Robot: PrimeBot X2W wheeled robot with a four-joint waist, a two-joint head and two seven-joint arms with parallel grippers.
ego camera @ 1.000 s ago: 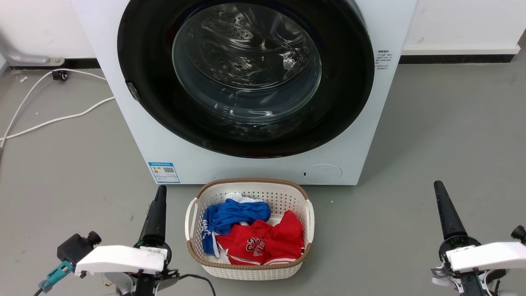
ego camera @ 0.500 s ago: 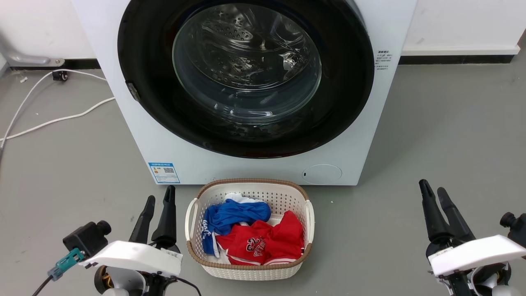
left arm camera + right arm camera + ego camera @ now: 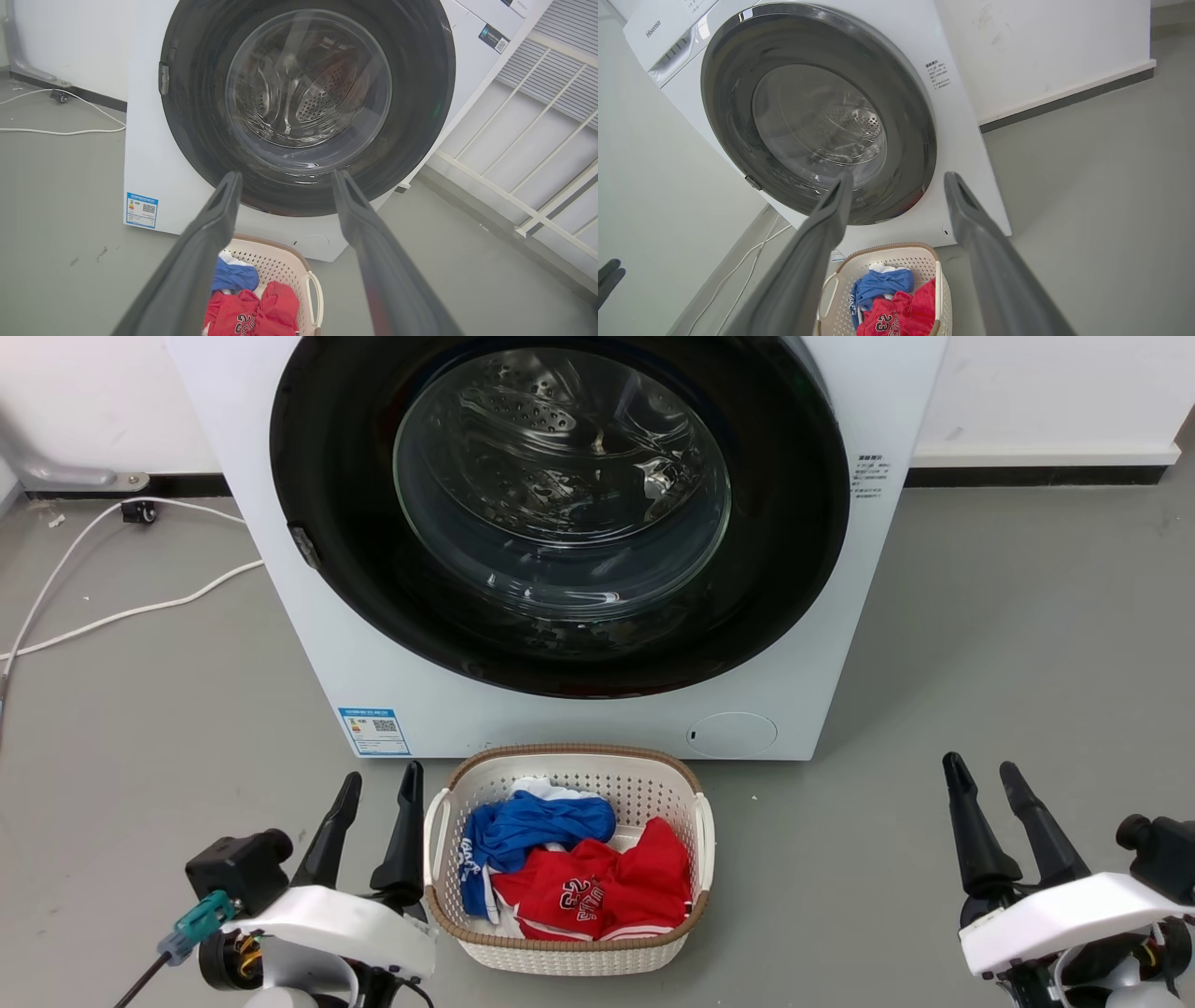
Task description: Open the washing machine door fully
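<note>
The washing machine (image 3: 355,663) is a white front-loader that stands straight ahead. The washing machine door (image 3: 560,504), a glossy black disc with a bulging glass window, lies flat against its front. A small grey latch (image 3: 301,543) sits on the door's left rim. My left gripper (image 3: 382,771) is open low on the left, beside the basket and well short of the door. My right gripper (image 3: 978,762) is open low on the right over bare floor. In the left wrist view the left gripper (image 3: 285,172) frames the door (image 3: 308,88). In the right wrist view the right gripper (image 3: 898,173) points at the door (image 3: 817,116).
A white laundry basket (image 3: 560,761) with a brown woven rim holds blue and red clothes, on the floor right before the machine. A white cable (image 3: 121,611) runs across the floor at the left. A white railing (image 3: 537,154) stands to the machine's right.
Both grippers have kept their fingers spread. The left gripper has shifted right toward the basket. The door has not moved.
</note>
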